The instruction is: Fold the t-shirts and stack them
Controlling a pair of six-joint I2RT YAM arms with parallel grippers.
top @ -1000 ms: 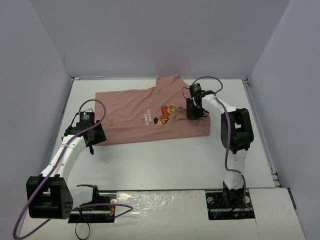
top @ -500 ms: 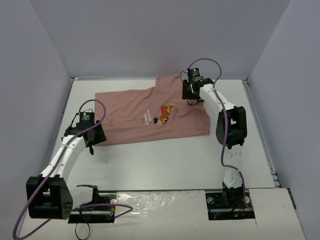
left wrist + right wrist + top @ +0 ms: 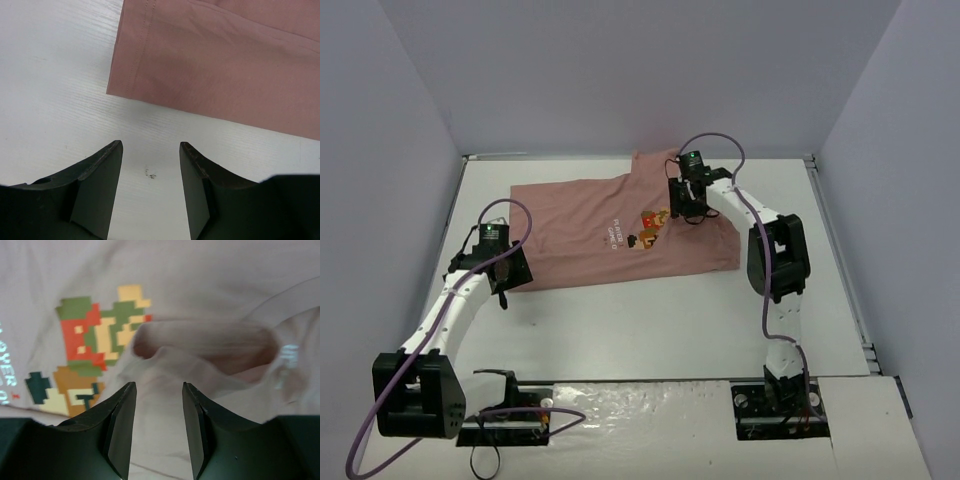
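Since the earlier frame the right arm has shifted a little back and to the left over the right part of the t-shirt (image 3: 582,225), so its claw (image 3: 682,198) now hangs over the cloth just beyond the chest graphic (image 3: 655,224), while the left arm has stayed where it was. The dusty-pink t-shirt lies spread on the far half of the white counter (image 3: 650,320), print side up, with one part poking toward the back wall and the white lettering (image 3: 613,233) just left of the graphic. From the right wrist we see the right claw (image 3: 158,386) with its jaws parted and nothing pinched between them; the t-shirt (image 3: 210,275) fills the view, a raised, rumpled fold of it sits just past the fingertips, and the pixel-style graphic (image 3: 95,340) lies to the left of that fold. The left claw (image 3: 507,277) sits at the near left corner of the t-shirt. From its wrist we see the left claw (image 3: 150,145) open too, its jaws over bare counter (image 3: 50,75), with the hemmed corner of the t-shirt (image 3: 225,60) just ahead of the tips and apart from them.
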